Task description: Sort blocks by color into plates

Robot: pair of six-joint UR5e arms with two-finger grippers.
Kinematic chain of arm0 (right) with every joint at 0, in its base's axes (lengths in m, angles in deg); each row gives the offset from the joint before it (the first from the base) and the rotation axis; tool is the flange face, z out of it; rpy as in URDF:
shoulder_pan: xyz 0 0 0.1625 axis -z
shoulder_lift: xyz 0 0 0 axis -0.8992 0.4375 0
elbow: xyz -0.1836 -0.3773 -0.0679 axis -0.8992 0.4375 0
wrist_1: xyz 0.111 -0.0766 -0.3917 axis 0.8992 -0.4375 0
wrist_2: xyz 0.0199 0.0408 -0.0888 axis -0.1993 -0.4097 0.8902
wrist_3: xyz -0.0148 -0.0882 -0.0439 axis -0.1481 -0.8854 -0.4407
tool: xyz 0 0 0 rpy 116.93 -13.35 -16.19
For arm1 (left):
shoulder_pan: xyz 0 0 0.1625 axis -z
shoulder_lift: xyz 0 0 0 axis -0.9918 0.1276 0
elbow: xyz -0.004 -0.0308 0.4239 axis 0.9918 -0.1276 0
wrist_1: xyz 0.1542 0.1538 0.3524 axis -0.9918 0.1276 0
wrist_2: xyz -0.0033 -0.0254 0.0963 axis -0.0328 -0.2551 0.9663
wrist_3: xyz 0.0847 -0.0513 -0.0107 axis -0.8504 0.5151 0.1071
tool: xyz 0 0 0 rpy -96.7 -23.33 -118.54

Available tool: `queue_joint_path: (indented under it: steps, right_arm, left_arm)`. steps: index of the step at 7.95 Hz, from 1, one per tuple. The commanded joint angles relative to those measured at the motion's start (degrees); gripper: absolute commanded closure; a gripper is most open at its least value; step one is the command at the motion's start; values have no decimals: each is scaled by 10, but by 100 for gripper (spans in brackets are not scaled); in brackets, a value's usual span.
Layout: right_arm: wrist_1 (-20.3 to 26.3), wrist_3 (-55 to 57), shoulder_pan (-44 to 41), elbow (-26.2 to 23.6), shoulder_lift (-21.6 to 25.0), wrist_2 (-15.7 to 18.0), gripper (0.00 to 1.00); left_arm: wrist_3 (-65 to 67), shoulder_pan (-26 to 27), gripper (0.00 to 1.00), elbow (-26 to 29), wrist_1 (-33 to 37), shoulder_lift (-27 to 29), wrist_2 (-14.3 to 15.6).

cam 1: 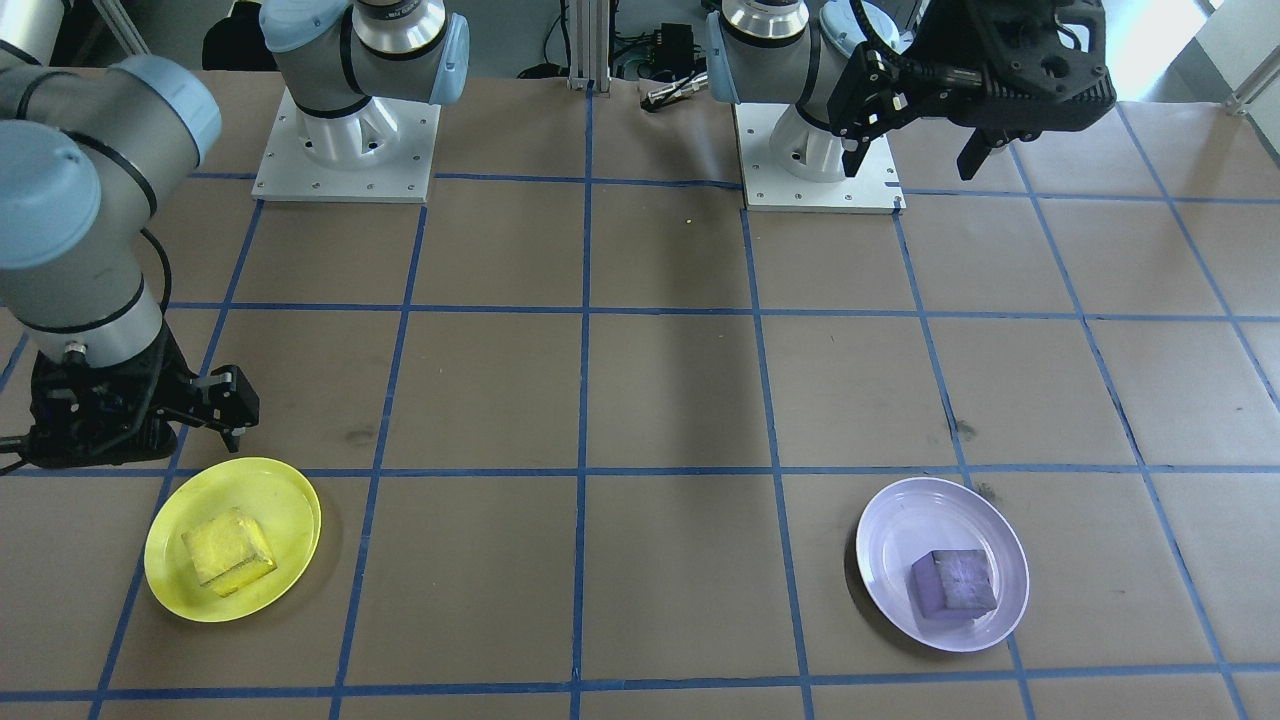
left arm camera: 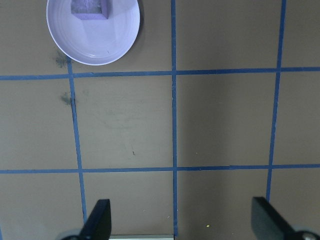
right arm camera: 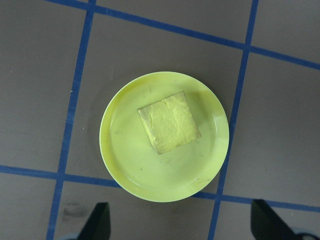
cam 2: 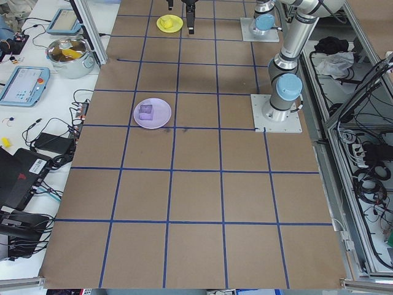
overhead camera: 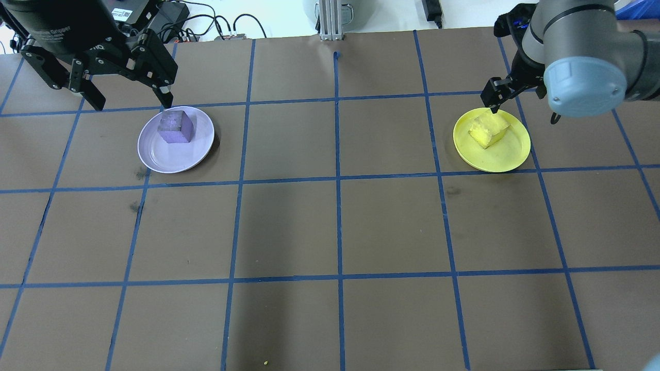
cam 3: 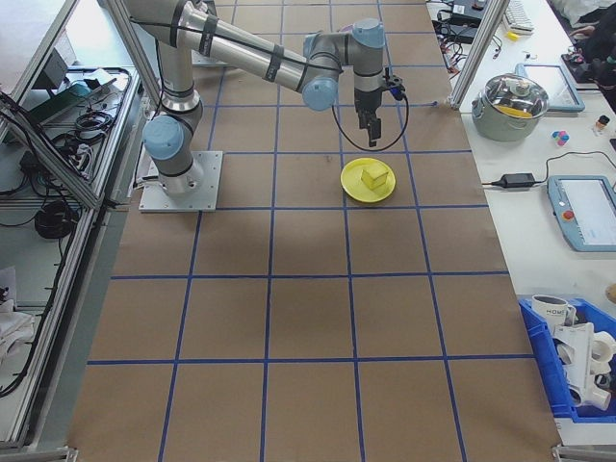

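The yellow block lies in the yellow plate, seen from above in the right wrist view as block and plate. My right gripper hangs open above the plate's far edge and holds nothing. The purple block sits in the lavender plate, also seen from the front as block and plate. My left gripper is raised high beside that plate, jaws wide open and empty.
The table is brown paper with a blue tape grid. Two arm bases stand at the robot's side. A pot and a tablet sit on a side bench past the plates.
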Motion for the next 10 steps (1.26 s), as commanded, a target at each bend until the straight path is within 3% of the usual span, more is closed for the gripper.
queue_joint_path:
  steps: [1,2,4,5,9,10]
  right_arm:
    - [124,127,-4,-5,99,-58,0]
    - [145,141,-6,-7,125,-66,0]
    - [164,142,-42,-18,141,-75,0]
    - [165,143,-56,-19,159,-79,0]
    - [173,133,-57,-25,164,-73,0]
    - [173,133,-57,-25,163,-73,0]
  left_arm:
    - [-4,-2,0,-2,-7,-10,4]
    - [-6,-4,0,7,-9,-22,4]
    - [-12,-16,0,-7,-130,-46,11]
    - [-10,-18,0,-18,-144,-40,14]
    - [0,-16,0,-39,-116,-55,10]
    - [4,-14,0,-46,-116,-43,-5]
